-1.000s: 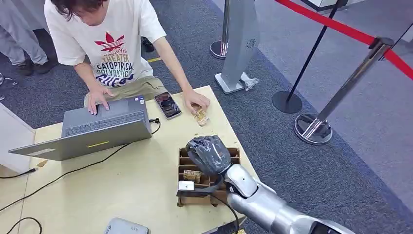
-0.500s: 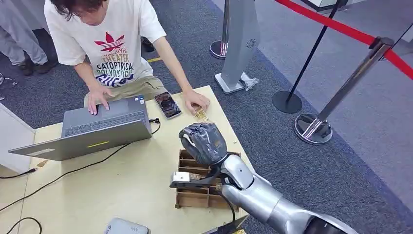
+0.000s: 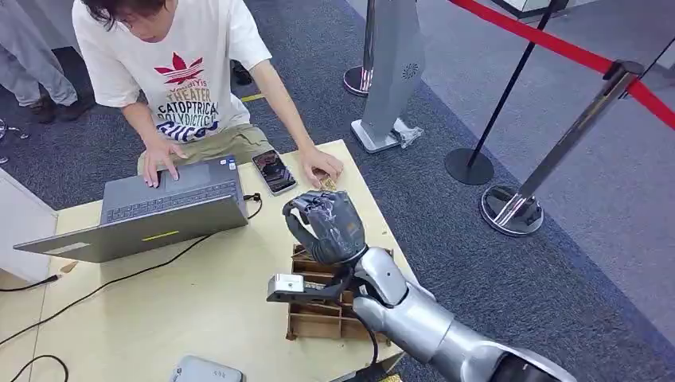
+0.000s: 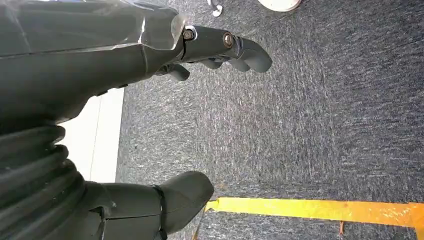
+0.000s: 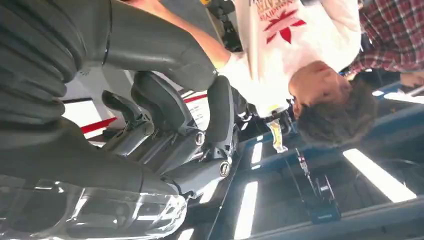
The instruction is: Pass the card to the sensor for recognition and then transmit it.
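Above the slotted cardboard tray [image 3: 306,318], the right hand [image 3: 325,227] is curled and empty.

Your right arm [image 3: 430,326]: silver, smooth rounded shell segments, with a small grey camera block [image 3: 288,286] on a bracket at 9 o'clock of the wrist and a thin black cable beneath it. Your right hand [image 3: 326,227]: dark grey, glossy under a clear plastic wrap, with a ribbed black wrist cover [image 5: 35,55] and bright round screws [image 5: 224,168] at the finger pivots. Your left hand [image 4: 100,65]: same dark grey, ribbed cover, thick thumb, two screws by the fingers.
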### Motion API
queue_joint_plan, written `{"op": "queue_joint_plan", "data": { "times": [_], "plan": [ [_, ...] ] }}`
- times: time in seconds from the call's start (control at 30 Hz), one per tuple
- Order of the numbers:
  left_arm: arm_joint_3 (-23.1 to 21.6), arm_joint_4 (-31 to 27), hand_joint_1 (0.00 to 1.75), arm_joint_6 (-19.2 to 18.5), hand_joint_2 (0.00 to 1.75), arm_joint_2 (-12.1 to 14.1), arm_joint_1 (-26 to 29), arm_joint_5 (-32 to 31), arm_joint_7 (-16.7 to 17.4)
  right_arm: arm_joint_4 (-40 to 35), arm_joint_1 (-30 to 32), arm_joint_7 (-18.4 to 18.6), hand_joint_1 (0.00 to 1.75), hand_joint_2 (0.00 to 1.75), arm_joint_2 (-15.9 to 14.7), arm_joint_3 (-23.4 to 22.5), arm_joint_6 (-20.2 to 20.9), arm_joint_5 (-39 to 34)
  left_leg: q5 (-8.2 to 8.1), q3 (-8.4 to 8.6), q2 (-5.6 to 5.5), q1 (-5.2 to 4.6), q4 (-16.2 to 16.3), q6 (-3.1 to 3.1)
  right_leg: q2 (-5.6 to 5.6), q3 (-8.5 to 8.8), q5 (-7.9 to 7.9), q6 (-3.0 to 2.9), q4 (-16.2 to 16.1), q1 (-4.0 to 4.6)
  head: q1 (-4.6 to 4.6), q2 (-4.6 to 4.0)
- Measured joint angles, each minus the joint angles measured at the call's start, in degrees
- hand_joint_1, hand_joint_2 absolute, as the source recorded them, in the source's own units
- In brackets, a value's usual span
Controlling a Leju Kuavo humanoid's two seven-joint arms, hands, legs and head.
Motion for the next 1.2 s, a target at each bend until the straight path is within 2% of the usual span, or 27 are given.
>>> {"op": "queue_joint_plan", "data": {
  "times": [0.07, 0.13, 0.47, 0.57, 1.0, 1.03, 1.07, 1.1, 1.2],
  "plan": [
    [0.0, 0.0, 0.00, 0.0, 1.75, 0.0, 0.0, -0.1, 0.0, -0.1, -0.3, -0.3, 0.07, 1.75, 0.4, 0.0, 0.1, -0.1, 0.00, 0.00, 0.00, 0.00, 0.0, 0.00, 0.00, 0.00, 0.00, 0.00, 0.0, 0.00, 0.00, 0.00],
    [0.0, 0.0, 0.00, 0.0, 1.75, 0.0, 0.0, -0.2, 0.0, -0.3, -0.5, -0.3, 0.00, 1.75, 0.7, -0.1, 0.6, -0.6, 0.00, 0.00, 0.00, 0.00, 0.0, 0.00, 0.00, 0.00, 0.00, 0.00, 0.0, 0.00, 0.00, 0.00],
    [0.0, 0.0, 0.00, 0.0, 1.75, -0.3, -0.1, -0.7, 0.0, -2.4, -0.3, 0.0, 0.07, 1.75, 1.2, -0.1, 2.4, 1.6, 0.00, 0.00, 0.00, -0.01, 0.0, 0.00, 0.00, -0.01, 0.00, 0.00, 0.0, -0.01, 0.02, 0.00],
    [0.0, 0.0, 0.00, 0.0, 1.75, -0.3, -0.1, -0.9, 0.0, -3.7, 0.6, 0.7, 0.26, 1.75, 1.2, -0.1, 3.0, 2.6, 0.00, 0.00, 0.00, 0.00, 0.0, 0.00, 0.00, -0.02, 0.00, 0.00, 0.0, 0.00, 0.00, 0.00],
    [0.0, 0.0, 0.00, -0.2, 1.75, -0.3, -0.1, -1.0, 0.1, -7.0, 4.0, 2.3, 0.35, 1.75, 0.5, -0.8, 4.0, 5.1, 0.00, -0.01, 0.00, 0.00, 0.0, 0.00, 0.00, -0.03, 0.00, 0.00, 0.0, 0.00, 0.00, 0.00],
    [0.0, 0.0, 0.00, -0.3, 1.75, -0.3, -0.1, -1.0, 0.3, -7.8, 4.9, 2.5, 0.51, 1.75, 0.2, -1.1, 4.2, 5.5, 0.00, -0.01, 0.00, 0.00, 0.0, 0.00, 0.00, -0.03, 0.00, 0.00, 0.0, 0.00, 0.00, 0.00],
    [0.0, 0.0, 0.00, -0.3, 1.75, -0.3, -0.1, -1.0, 0.4, -8.1, 5.3, 2.5, 0.56, 1.75, -0.1, -1.2, 4.4, 5.5, 0.00, -0.01, 0.00, -0.01, 0.0, 0.00, 0.00, -0.03, 0.00, 0.00, 0.0, 0.00, 0.02, 0.00],
    [0.0, 0.0, 0.00, -0.4, 1.75, -0.3, -0.1, -1.0, 0.5, -9.1, 6.8, 2.8, 0.79, 1.75, -1.3, -1.3, 6.1, 5.4, 0.00, -0.01, 0.00, -0.01, 0.0, 0.00, 0.00, -0.03, 0.00, 0.00, 0.0, -0.01, 0.02, 0.00],
    [0.0, 0.0, 0.00, -0.5, 1.75, -0.3, -0.1, -1.0, 0.5, -9.6, 7.8, 2.8, 0.86, 1.75, -2.1, -1.3, 7.4, 5.2, 0.00, -0.01, 0.00, -0.01, 0.0, 0.00, 0.00, -0.03, 0.00, 0.00, 0.0, -0.01, 0.02, 0.00]
  ]
}}
